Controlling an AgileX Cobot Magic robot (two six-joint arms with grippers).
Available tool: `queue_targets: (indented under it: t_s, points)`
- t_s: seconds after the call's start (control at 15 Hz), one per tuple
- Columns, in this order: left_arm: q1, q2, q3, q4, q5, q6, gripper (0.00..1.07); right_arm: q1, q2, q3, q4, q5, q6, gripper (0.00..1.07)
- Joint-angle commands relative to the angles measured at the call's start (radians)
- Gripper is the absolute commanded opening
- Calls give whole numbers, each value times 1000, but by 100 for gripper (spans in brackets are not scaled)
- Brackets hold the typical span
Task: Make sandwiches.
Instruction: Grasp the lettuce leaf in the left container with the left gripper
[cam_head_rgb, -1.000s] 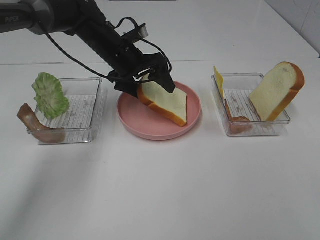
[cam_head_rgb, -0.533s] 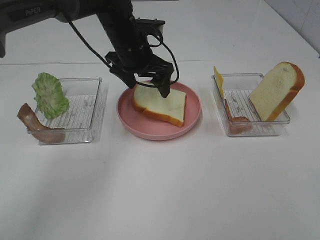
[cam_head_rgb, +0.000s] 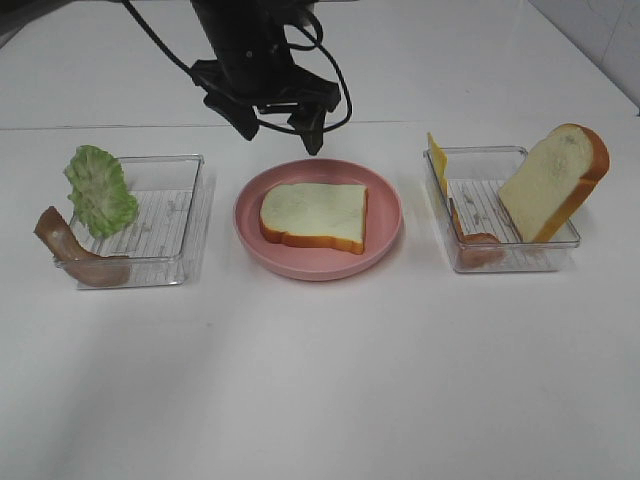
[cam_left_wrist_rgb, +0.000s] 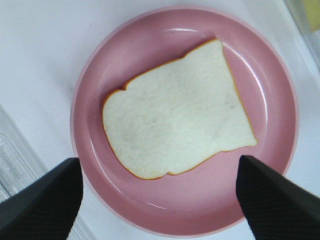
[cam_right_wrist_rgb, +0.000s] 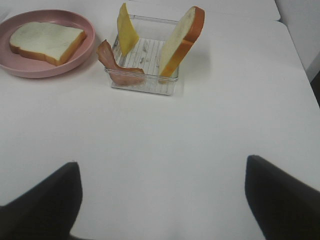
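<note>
Spreading across every view, the white worktop (cam_head_rgb: 320, 380) carries all the rest. The left claw (cam_head_rgb: 279, 128) hangs above the far edge of the pink plate (cam_head_rgb: 388, 235). Its two dark fingers (cam_head_rgb: 312, 135) are spread wide with nothing between them, and the left wrist view looks straight down past them onto the plate. The right claw (cam_right_wrist_rgb: 162, 200) is also spread wide and grips nothing; it hovers over bare worktop, well apart from the right tray (cam_head_rgb: 520, 262). The plate sits in the middle, between two clear trays: the left tray (cam_head_rgb: 192, 200) on one side and the right tray on the other. The first bread slice (cam_head_rgb: 312, 215), white with an orange-brown crust, lies flat on the plate, apart from the claw above it. The second bread slice (cam_head_rgb: 555, 180) stands tilted on edge, leaning at the far right corner of the right tray. A green lettuce leaf (cam_head_rgb: 100, 190) stands upright at the left wall of the left tray. Nearer the camera, the first bacon strip (cam_head_rgb: 70, 250) drapes over that tray's near left corner. The second bacon strip (cam_head_rgb: 478, 248) lies curled at the near left corner of the right tray. A yellow cheese slice (cam_head_rgb: 437, 160) stands on edge against that tray's left wall, just behind it
</note>
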Motion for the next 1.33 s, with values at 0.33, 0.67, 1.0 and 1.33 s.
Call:
queue_targets:
  t_s: [0.33,0.67,1.0,1.33]
  points:
    - [96,-176,43,-3,51,-72,76,-5,-13,2,-3,-9,6,78]
    - [226,-396,338,54,51,-84,76,-5,-13,2,-3,-9,6,78]
    - [347,-422,440,54,50,-84,76,-5,-13,2,-3,-9,6,78]
    - [400,-354,462,114,-38,-83,75,-5,-13,2,-3,-9,6,78]
